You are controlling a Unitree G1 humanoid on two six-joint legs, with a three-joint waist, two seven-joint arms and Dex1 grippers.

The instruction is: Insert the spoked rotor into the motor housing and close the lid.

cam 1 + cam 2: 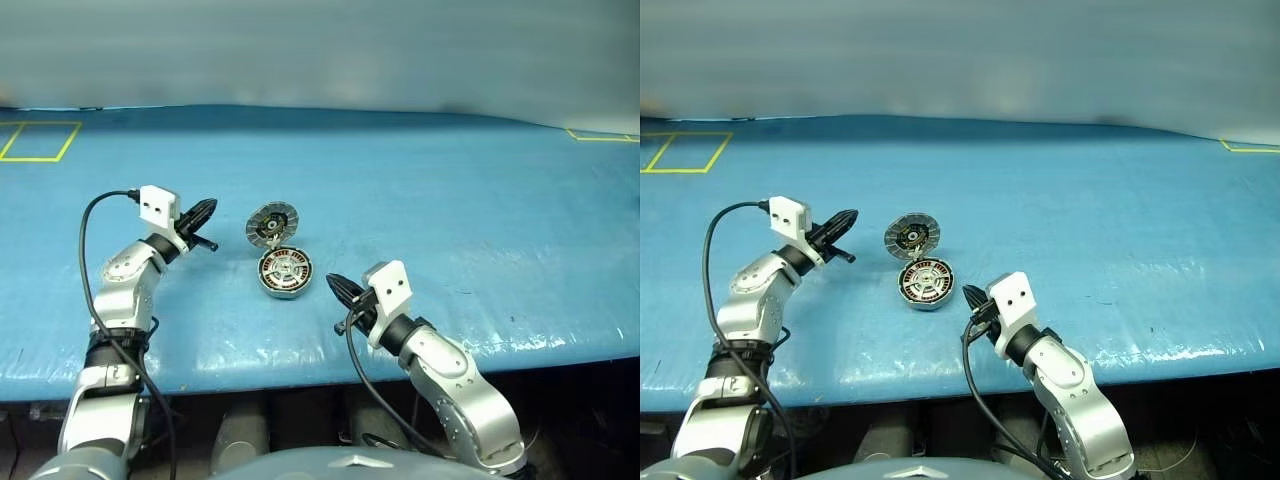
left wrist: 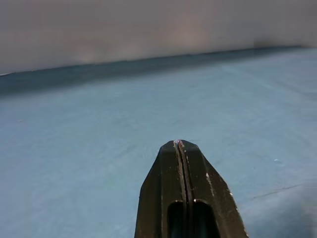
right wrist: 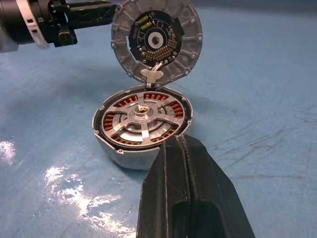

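**Even overhead light, glare near the housing**

The blue table cover (image 1: 450, 200) is lit brightly and evenly from above, so shadows are short and soft. White glare patches lie on the cover just in front of the motor housing (image 3: 141, 126) and along the near table edge. Beyond the housing, the far wall blurs to grey. The housing and its raised lid (image 3: 156, 42) are sharp; the right gripper (image 3: 185, 148) beside them is soft-edged.
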